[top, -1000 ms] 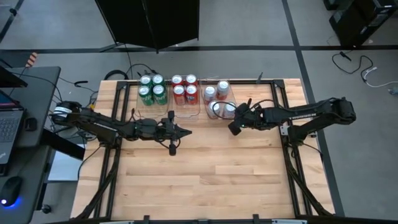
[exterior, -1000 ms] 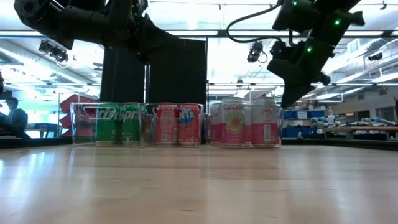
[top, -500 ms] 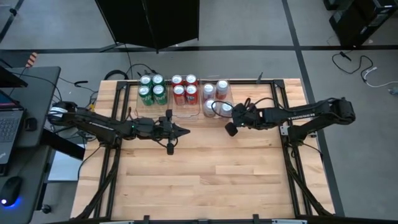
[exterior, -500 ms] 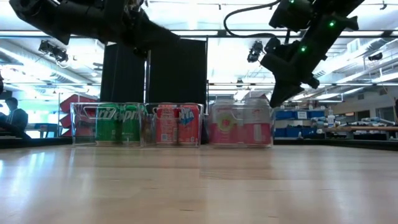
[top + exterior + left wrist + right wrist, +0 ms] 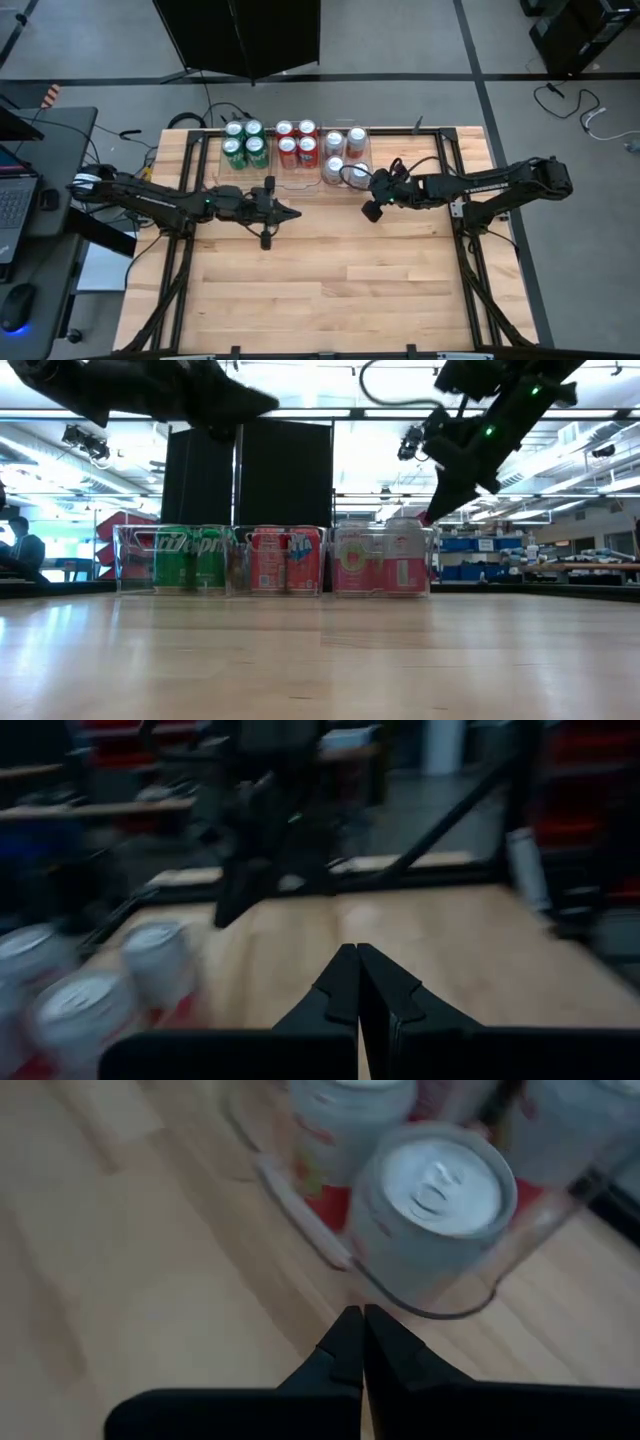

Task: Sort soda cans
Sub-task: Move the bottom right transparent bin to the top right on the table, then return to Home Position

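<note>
Sorting looks finished to us: ahead of our shut, empty left gripper (image 5: 290, 212) stand four green cans (image 5: 243, 141), then four red cans (image 5: 296, 142); just beyond our shut, empty right gripper (image 5: 372, 210) four silver-grey cans (image 5: 346, 153) fill the last clear tray (image 5: 366, 178). Nothing remains loose.

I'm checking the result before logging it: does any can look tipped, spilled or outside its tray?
Nothing stands out. The green cans, red cans and silver-grey cans stand upright, grouped by colour in the clear trays at the table's far edge. Both grippers are shut and empty: left gripper, right gripper beside the silver-grey group.
</note>
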